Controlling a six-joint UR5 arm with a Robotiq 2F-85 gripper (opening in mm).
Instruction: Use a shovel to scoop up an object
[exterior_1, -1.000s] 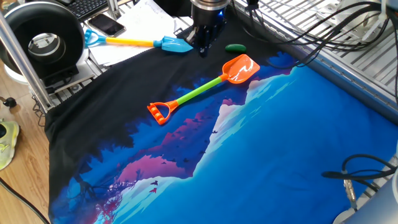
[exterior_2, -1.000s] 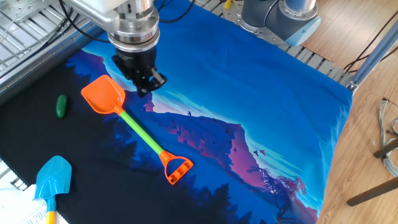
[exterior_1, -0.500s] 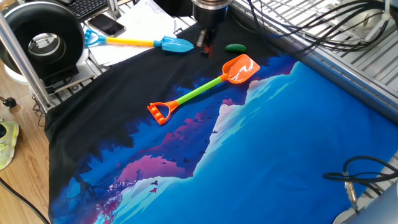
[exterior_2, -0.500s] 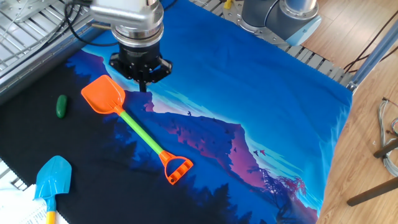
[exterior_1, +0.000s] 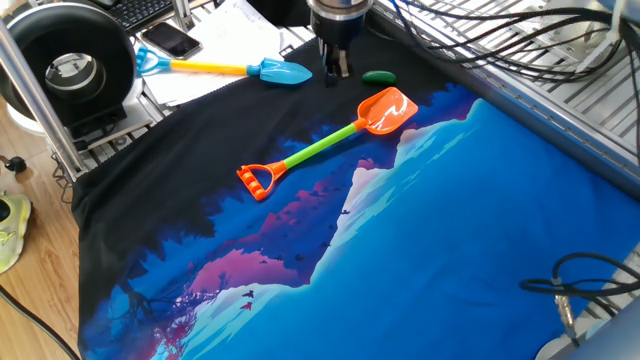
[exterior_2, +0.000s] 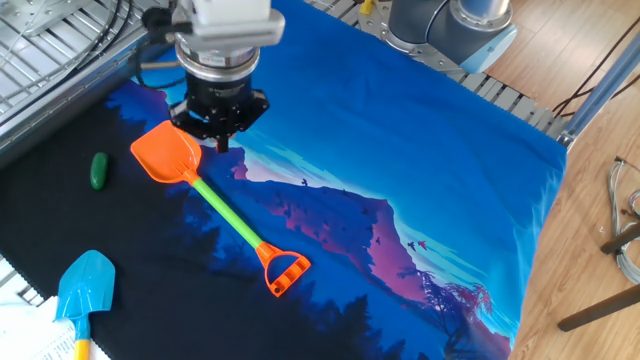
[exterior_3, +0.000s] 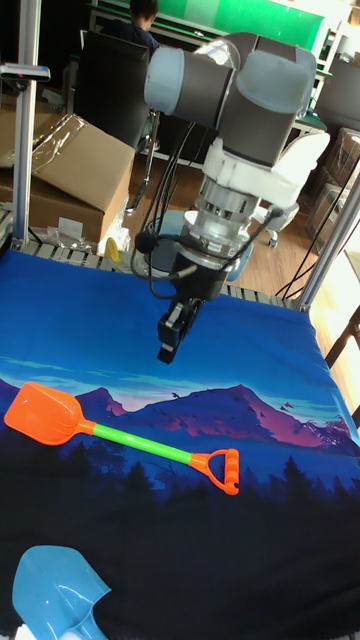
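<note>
The shovel (exterior_1: 388, 110) lies flat on the dark cloth, orange blade at the far end, green shaft and orange handle toward the near left. It also appears in the other fixed view (exterior_2: 167, 153) and the tall view (exterior_3: 40, 412). The object (exterior_1: 378, 76), a small dark green oval, rests just beyond the blade, and lies left of the blade in the other fixed view (exterior_2: 98, 170). My gripper (exterior_1: 336, 66) hangs above the cloth beside the blade (exterior_2: 216, 140), pointing down (exterior_3: 172, 336). It is open and empty, touching nothing.
A blue-bladed shovel (exterior_1: 270, 70) with a yellow shaft lies at the cloth's far left edge (exterior_2: 85, 285). A phone, papers and a black round device (exterior_1: 70, 70) sit beyond it. Cables and a metal rack (exterior_1: 560, 60) run along the far right.
The gripper has turned about its vertical axis. The shovel and the green object have not moved.
</note>
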